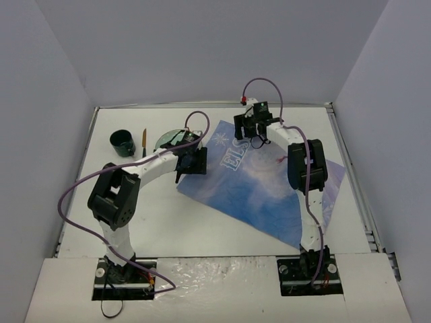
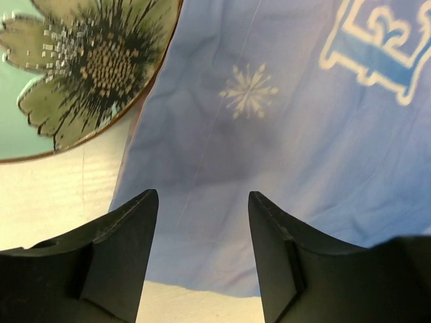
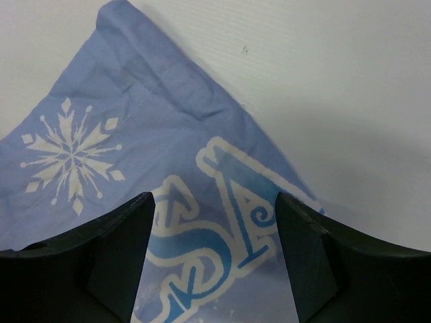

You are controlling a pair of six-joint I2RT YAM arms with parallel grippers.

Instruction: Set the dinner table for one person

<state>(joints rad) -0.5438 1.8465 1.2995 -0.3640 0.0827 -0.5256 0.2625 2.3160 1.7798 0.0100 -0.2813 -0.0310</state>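
Behind left arm [image 1: 151,165], plate [image 1: 166,140] half hidden.

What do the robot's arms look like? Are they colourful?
The left arm and right arm are white with chunky black joints. A purple cable loops along each. The left end effector and right end effector have black wedge-shaped fingers.
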